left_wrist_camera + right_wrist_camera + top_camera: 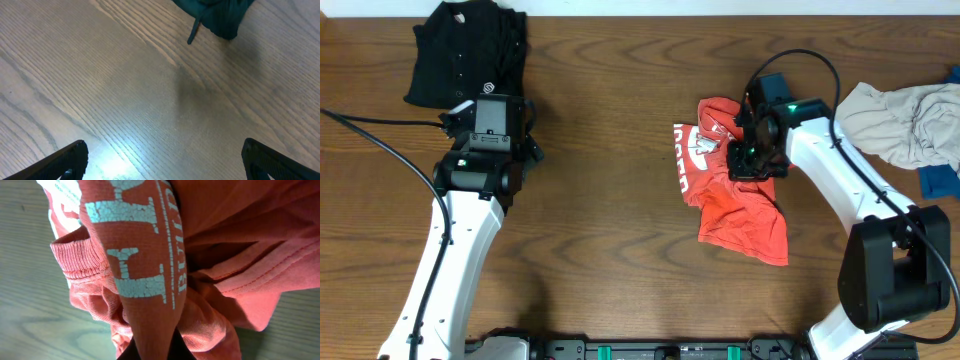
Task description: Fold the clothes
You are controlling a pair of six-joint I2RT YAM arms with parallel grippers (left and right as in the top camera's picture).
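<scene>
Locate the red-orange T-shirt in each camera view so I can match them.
Overhead: red-orange T-shirt, right of centre, crumpled on the table.
Left wrist: not in it; only a dark cloth at the top edge.
Right wrist: fills most of the frame, white lettering up close.
Shared landmark: the wood-grain table, in all three.

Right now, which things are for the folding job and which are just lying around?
In the job:
red-orange T-shirt, bunched on the table
right gripper, shut on the T-shirt

Lying by for now:
black shirt, far corner by the left arm
pale grey garment and blue piece, right edge
left gripper, open above the table
black cable, left side
</scene>
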